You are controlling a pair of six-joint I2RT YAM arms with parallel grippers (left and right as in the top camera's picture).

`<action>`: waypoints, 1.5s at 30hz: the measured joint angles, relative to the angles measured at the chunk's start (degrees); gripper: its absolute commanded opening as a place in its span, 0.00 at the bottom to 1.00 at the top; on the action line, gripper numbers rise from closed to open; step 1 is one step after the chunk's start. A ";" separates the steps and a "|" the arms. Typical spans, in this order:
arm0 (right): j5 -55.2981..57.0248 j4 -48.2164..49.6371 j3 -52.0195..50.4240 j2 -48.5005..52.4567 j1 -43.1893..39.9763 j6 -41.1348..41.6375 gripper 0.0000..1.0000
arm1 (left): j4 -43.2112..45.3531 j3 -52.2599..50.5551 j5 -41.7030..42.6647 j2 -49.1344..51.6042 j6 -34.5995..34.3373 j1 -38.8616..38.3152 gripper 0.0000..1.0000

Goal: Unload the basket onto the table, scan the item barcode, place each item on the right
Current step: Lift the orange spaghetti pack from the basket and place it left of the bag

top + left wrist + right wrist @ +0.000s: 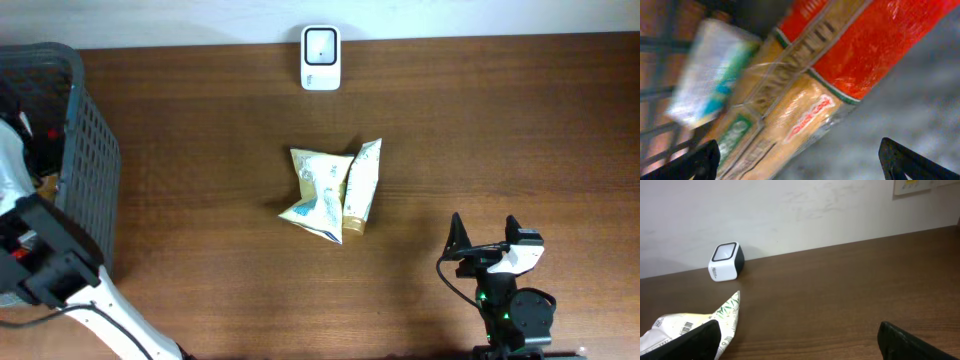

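Holding the right tool [485, 235] spread apart and empty at the lower right of the overhead frame, well apart from the two pale packets [333, 192] lying touching mid-frame on the bench [500, 120]. Showing a barcode [686, 326] at the lower left of the right wrist view, with the white scanner [321, 58] standing left of centre. Hanging the left tool [800, 160], also spread and gripping nothing, close over red and tan packages [840, 60] inside the basket [90, 150] at the left edge.
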 measured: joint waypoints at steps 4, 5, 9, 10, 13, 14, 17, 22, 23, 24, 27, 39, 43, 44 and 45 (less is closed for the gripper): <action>0.00 0.02 0.00 0.00 0.00 0.02 0.99 | 0.00 -0.11 1.86 3.54 0.37 0.02 0.97; 0.00 0.02 0.00 0.00 0.00 0.00 0.99 | 0.13 -0.11 1.88 4.00 0.39 0.02 0.99; 0.00 0.02 0.00 0.00 0.00 0.00 0.99 | 0.31 -0.02 1.81 4.66 1.99 0.00 0.84; 0.00 0.02 0.00 0.00 0.00 0.00 0.99 | 0.35 0.17 1.27 5.07 2.62 0.02 0.62; 0.00 0.02 0.00 0.00 0.00 0.00 0.99 | 0.35 0.24 -0.63 5.16 3.41 0.20 0.00; 0.00 0.00 0.00 0.00 0.00 0.02 0.99 | -0.17 0.61 -0.87 5.16 4.11 0.28 0.00; 0.00 0.02 0.00 0.00 0.00 0.02 0.99 | -1.77 1.31 1.79 5.16 3.56 0.24 0.00; 0.00 0.02 0.00 0.00 0.00 0.02 0.99 | -6.34 2.12 11.85 5.42 3.04 0.22 0.99; 0.00 0.00 0.00 0.00 0.00 0.00 0.99 | -7.10 2.80 13.20 5.62 2.91 -0.20 0.99; 0.00 0.02 0.00 0.00 0.00 0.02 0.99 | -8.15 4.26 13.84 6.01 2.58 -0.48 0.99; 0.00 0.02 0.00 0.00 0.00 0.00 0.99 | -11.82 9.22 12.50 7.13 0.92 -0.22 0.99; 0.00 0.00 0.00 0.00 0.00 0.02 0.99 | -18.25 11.06 0.09 7.08 -11.80 0.17 0.99; 0.00 0.02 0.00 0.00 0.00 0.02 0.99 | -14.01 2.27 -1.64 6.95 -13.44 1.03 0.67; 0.00 0.02 0.00 0.00 0.00 0.00 0.99 | -12.66 0.92 -1.99 6.19 -13.68 1.16 0.40; 0.00 0.02 0.00 0.00 0.00 0.02 0.99 | -11.96 -0.07 -2.80 5.79 -13.81 1.22 0.17</action>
